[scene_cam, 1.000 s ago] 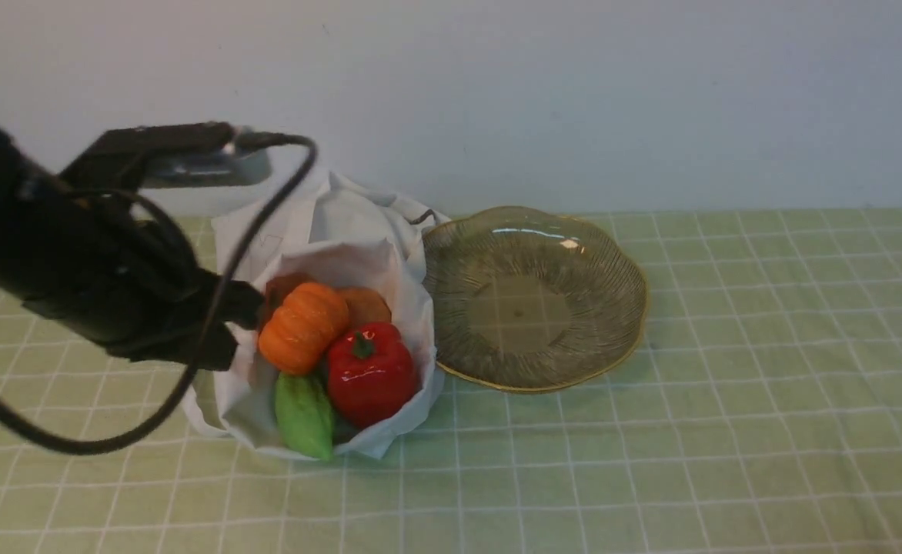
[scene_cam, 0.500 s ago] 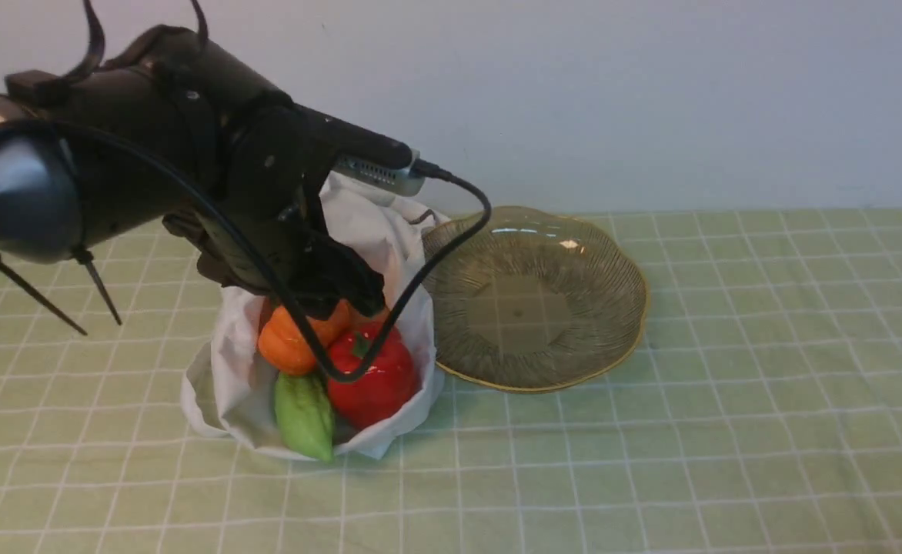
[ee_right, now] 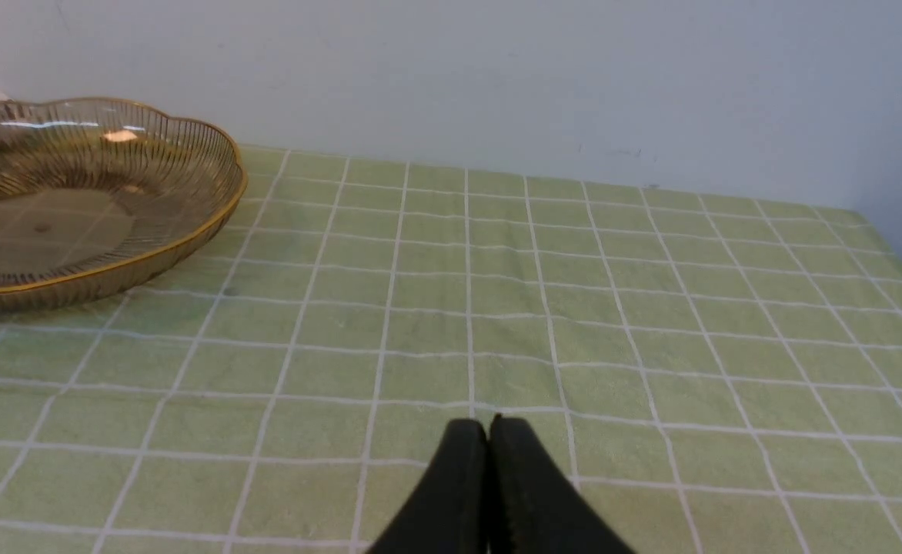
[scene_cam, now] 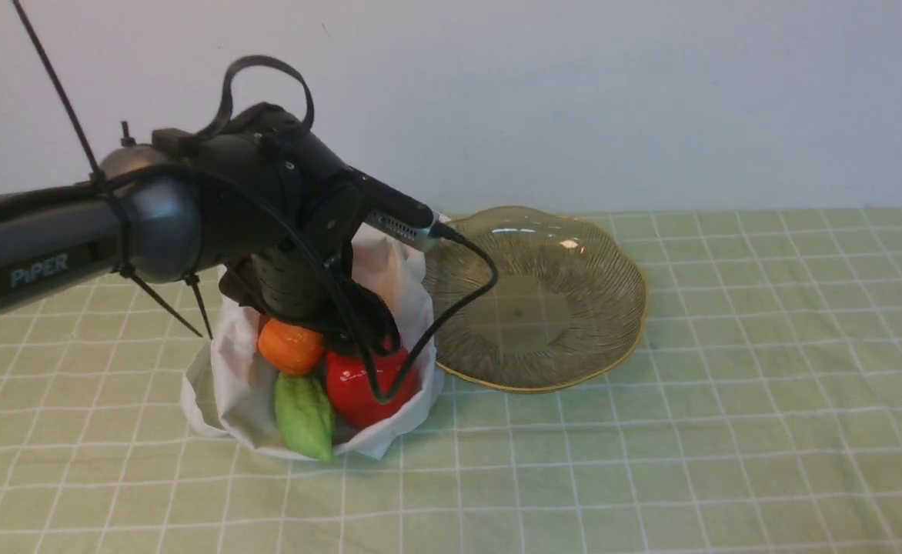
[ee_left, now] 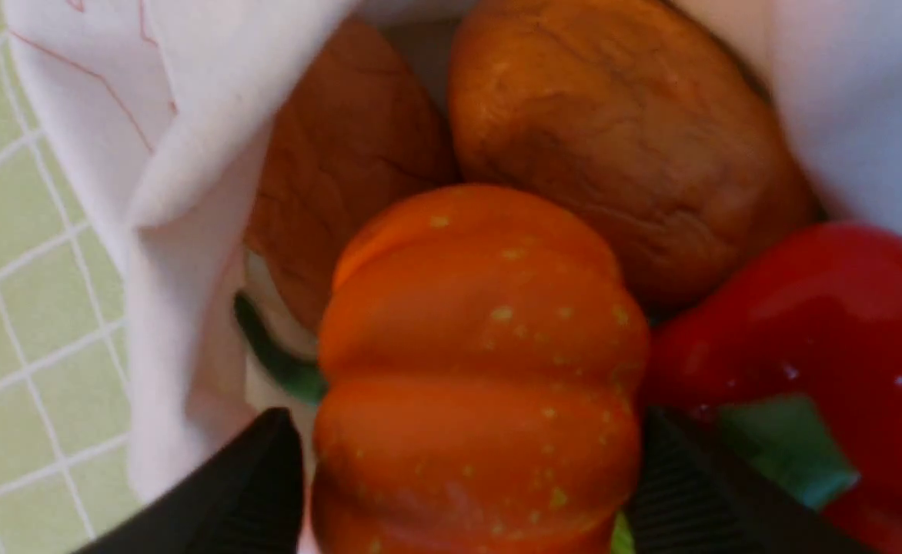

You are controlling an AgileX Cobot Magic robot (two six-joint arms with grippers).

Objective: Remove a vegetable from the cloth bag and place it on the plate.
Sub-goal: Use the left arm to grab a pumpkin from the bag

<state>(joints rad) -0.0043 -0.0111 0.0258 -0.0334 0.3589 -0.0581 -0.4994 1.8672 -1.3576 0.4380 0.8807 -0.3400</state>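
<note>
The pumpkin [ee_left: 482, 369] lies on its side in the open mouth of the cloth bag [scene_cam: 220, 377], left of centre in the front view, with most of it hidden there under the left arm's wrist. In the left wrist view its ribs run across from one black finger [ee_left: 258, 492] to the other, so its short axis spans the gap between them. A dark green bit, apparently the stem, pokes out at the end toward the white bag wall, pointing away from the red pepper [scene_cam: 359, 385] beside it.

The left gripper [scene_cam: 343, 327] is down in the bag with its jaws spread wide. The pumpkin sits squarely between them, one finger at each end. The finger on the stem side shows a sliver of white cloth between it and the skin, and no squeeze is visible.

Two brown rounded things [ee_left: 620, 146] lie deeper in the bag behind the pumpkin, and a green gourd [scene_cam: 303, 415] lies at the bag's near lip. The plate [scene_cam: 613, 261] stands just right of the bag and holds nothing. The right gripper [ee_right: 488, 442] hovers over the checked cloth [ee_right: 651, 308] with its fingers pressed together.
</note>
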